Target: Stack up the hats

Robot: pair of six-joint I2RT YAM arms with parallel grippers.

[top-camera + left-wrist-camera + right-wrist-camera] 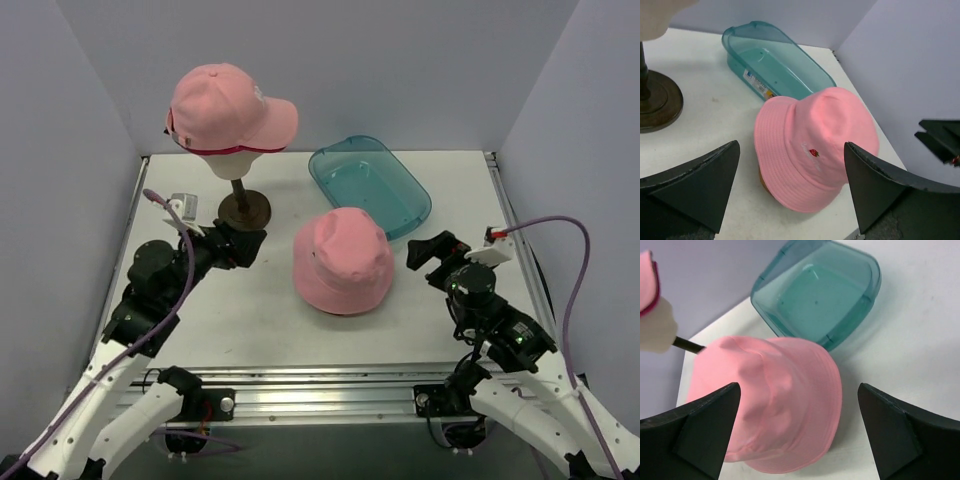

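1. The table [250, 330] is carrying a teal tray [370, 185] near its far right corner;
2. the pink bucket hat [343, 262] is sitting mid-table, just beside the tray;
3. the pink cap [225, 110] is resting on the head form [228, 163] toward the far left corner;
4. the left gripper [790, 147] and right gripper [799, 387] are hovering either side of the bucket hat, fingers spread wide, gripping nothing.

The bucket hat [343, 262] lies before the tray [420, 206], right of the head form [232, 163].
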